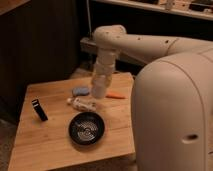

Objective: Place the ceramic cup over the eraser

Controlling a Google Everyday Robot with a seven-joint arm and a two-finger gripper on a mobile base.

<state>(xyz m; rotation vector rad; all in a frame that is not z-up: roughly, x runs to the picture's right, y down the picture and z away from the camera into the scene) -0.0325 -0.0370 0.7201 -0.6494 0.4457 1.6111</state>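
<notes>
The eraser (39, 110) is a slim black bar lying at the left of the wooden table (45, 145). My gripper (99, 90) hangs at the end of the white arm over the middle of the table, just right of the blue-grey lump and above the white tube. It is well to the right of the eraser. The arm's lower end is a white rounded shape, and I cannot tell the ceramic cup apart from it. No separate cup stands on the table.
A blue-grey lump (80, 91) and a white labelled tube (82, 104) lie mid-table. A black bowl (86, 127) sits in front of them. A thin orange object (116, 96) lies to the right. The robot's white body (175, 115) fills the right side.
</notes>
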